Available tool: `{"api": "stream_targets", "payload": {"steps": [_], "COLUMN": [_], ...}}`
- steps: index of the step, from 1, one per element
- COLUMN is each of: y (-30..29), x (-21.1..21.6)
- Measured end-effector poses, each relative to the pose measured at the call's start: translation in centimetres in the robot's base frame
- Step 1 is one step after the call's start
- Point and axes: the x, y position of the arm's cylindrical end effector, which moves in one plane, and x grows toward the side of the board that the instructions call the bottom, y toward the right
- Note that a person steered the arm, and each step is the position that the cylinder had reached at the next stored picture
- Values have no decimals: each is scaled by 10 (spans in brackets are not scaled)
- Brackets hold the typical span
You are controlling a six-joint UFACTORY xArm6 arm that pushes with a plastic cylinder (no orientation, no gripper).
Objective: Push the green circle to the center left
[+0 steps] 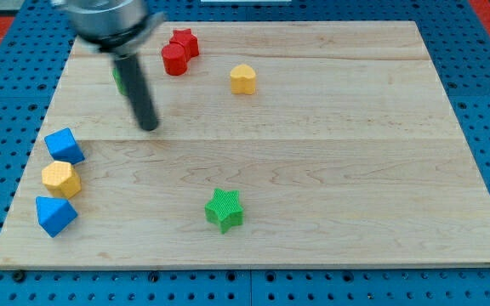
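The green circle (119, 78) is mostly hidden behind my rod at the view's upper left; only a green sliver shows on the rod's left side. My tip (149, 127) rests on the board just below and to the right of that block, near the left half's middle height. A green star (225, 209) lies at the bottom centre.
A red star (185, 41) and a red block (174, 59) touch each other at the top. A yellow heart (243, 78) lies to their right. Two blue blocks (64, 145) (55, 214) and a yellow hexagon (61, 178) line the left edge of the board (356, 170).
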Motion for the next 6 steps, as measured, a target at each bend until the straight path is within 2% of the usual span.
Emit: {"api": "stream_targets", "payload": {"steps": [1, 3, 4, 5, 6], "y": [25, -37, -57, -102, -125], "x": [-50, -72, -99, -81, -15]}}
